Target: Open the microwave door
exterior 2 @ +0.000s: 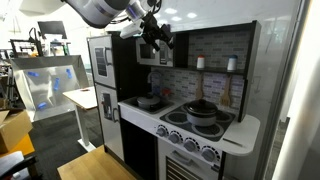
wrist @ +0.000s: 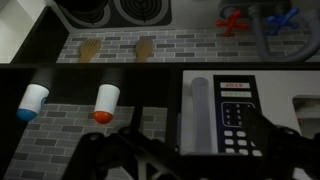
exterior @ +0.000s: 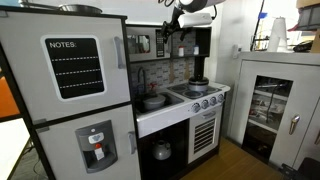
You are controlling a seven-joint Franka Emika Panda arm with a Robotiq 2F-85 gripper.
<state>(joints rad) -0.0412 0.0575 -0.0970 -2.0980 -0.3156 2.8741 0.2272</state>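
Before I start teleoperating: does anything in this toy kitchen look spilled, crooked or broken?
Nothing stands out. The pots sit upright on the stove and in the sink, the red-capped bottle stands straight, and the microwave door looks intact, with the open claw hovering just in front of it. The wrist view is merely upside down.

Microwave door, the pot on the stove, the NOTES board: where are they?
microwave door (wrist: 232, 118): wrist view, on its strip of buttons.
pot (exterior 2: 200, 110): an exterior view, on its side wall.
NOTES board (exterior: 75, 68): an exterior view, on its dark middle.
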